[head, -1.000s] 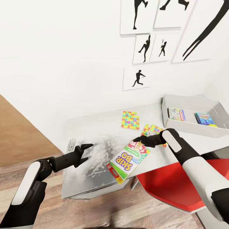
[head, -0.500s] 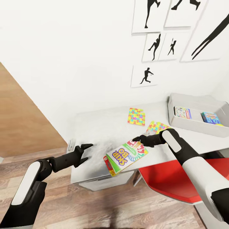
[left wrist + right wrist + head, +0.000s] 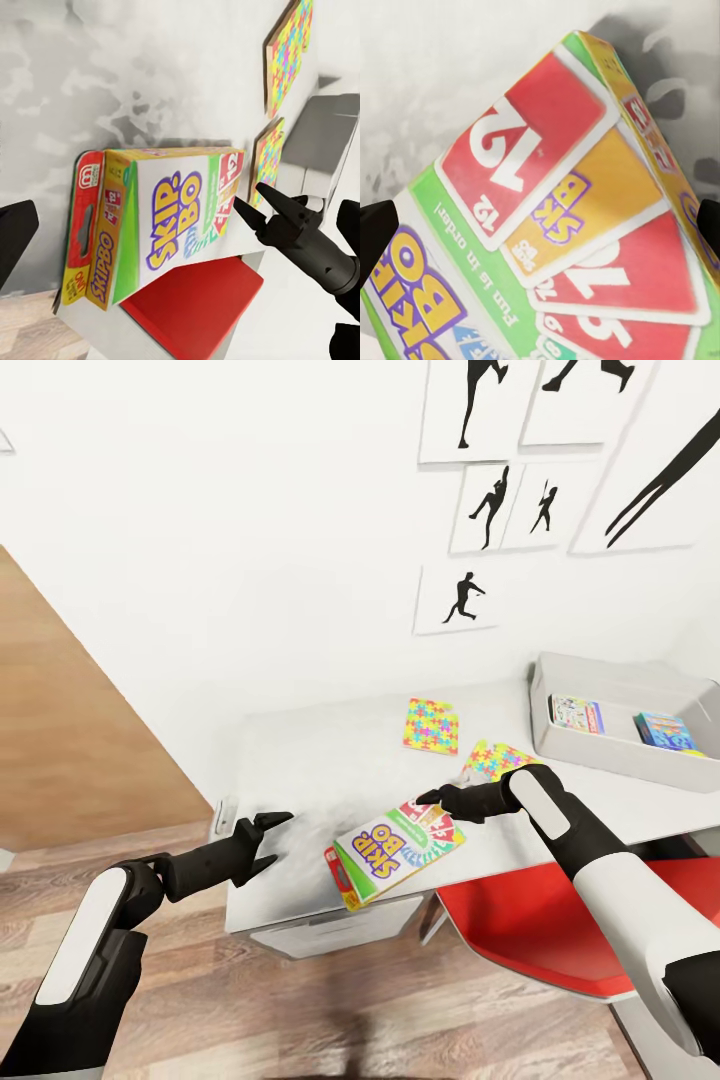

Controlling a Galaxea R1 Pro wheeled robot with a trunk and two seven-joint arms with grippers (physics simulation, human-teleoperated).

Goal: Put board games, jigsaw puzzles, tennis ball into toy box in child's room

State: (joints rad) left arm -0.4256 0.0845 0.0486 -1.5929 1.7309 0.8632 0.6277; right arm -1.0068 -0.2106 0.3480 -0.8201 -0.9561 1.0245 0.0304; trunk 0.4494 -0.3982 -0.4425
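Skip-Bo box (image 3: 396, 850) is over near table (image 3: 300, 760) edge, tipped up, one corner overhanging. Looks light, stiff cardboard, glossy so probably slippery; I'd pinch across short edges. Right gripper (image 3: 432, 797) at box's top corner; can't tell if it's actually clamped. Left gripper (image 3: 268, 838) spread wide, empty, well left of box. Count: 2 puzzles (image 3: 431, 724) on table, 2 game boxes already in tray (image 3: 620, 745).

Skip-Bo box (image 3: 397, 847): green, yellow, red, purple lettering; two jigsaw puzzles (image 3: 431, 725) at its 12 and 1 o'clock: pink, yellow, blue, green; toy box (image 3: 610, 753) light grey; chair (image 3: 520, 935) red
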